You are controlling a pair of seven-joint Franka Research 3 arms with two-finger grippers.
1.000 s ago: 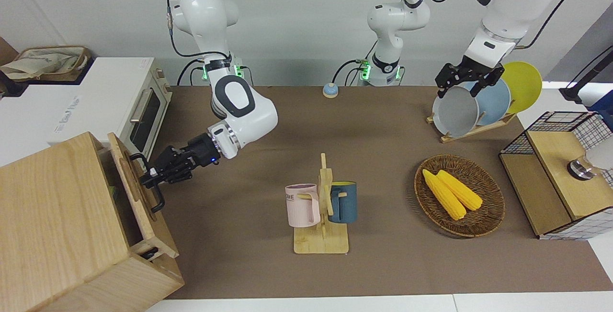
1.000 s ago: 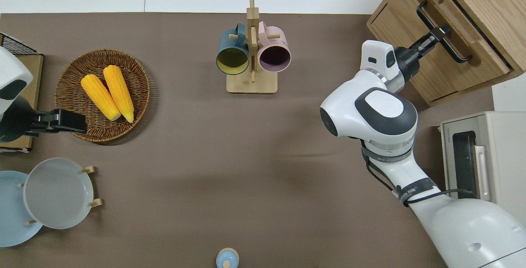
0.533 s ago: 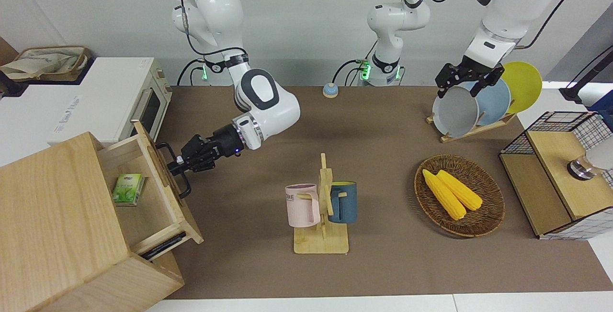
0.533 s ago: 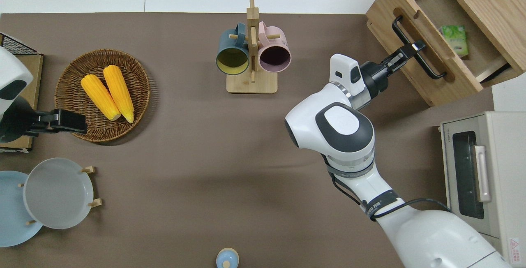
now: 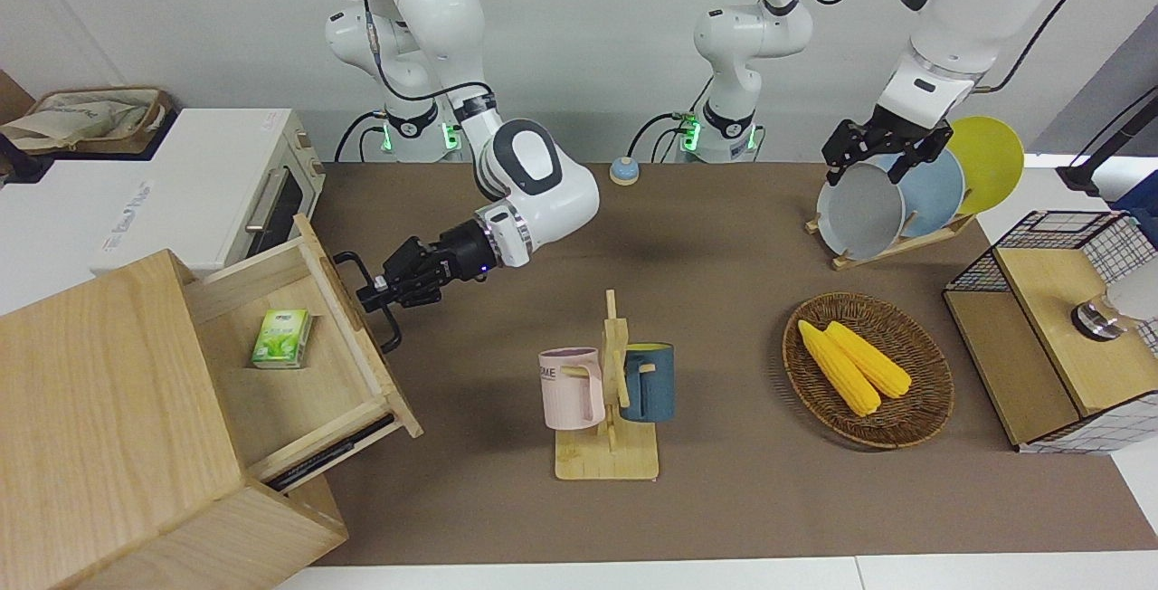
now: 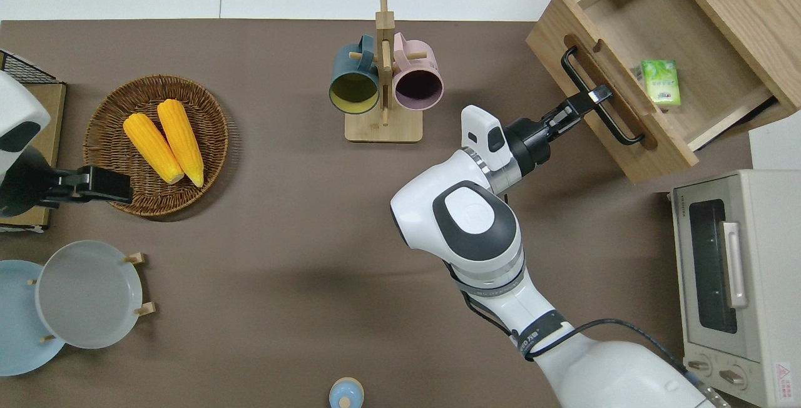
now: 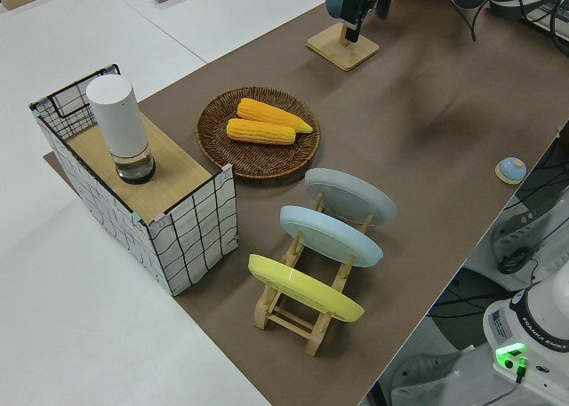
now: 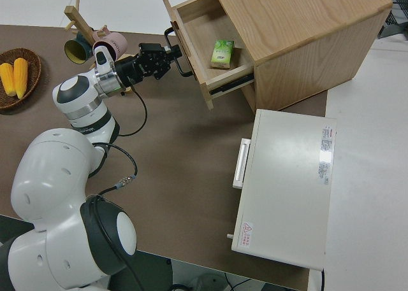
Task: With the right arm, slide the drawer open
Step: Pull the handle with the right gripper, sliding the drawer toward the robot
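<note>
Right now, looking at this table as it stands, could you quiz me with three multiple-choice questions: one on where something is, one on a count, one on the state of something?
1. Where is the small green box?
A. in the wicker basket
B. inside the drawer
C. on the toaster oven

2. How many corn cobs lie in the wicker basket?
A. one
B. two
C. four

3. What state is the drawer in?
A. pushed fully shut
B. lifted out and set on the table
C. pulled well out, with the right gripper shut on its handle

Answers:
1. B, the green box rests on the drawer's floor, seen from overhead.
2. B, two yellow corn cobs lie side by side in the basket.
3. C, the drawer's inside is exposed and the gripper's fingers clasp the black loop handle.
</note>
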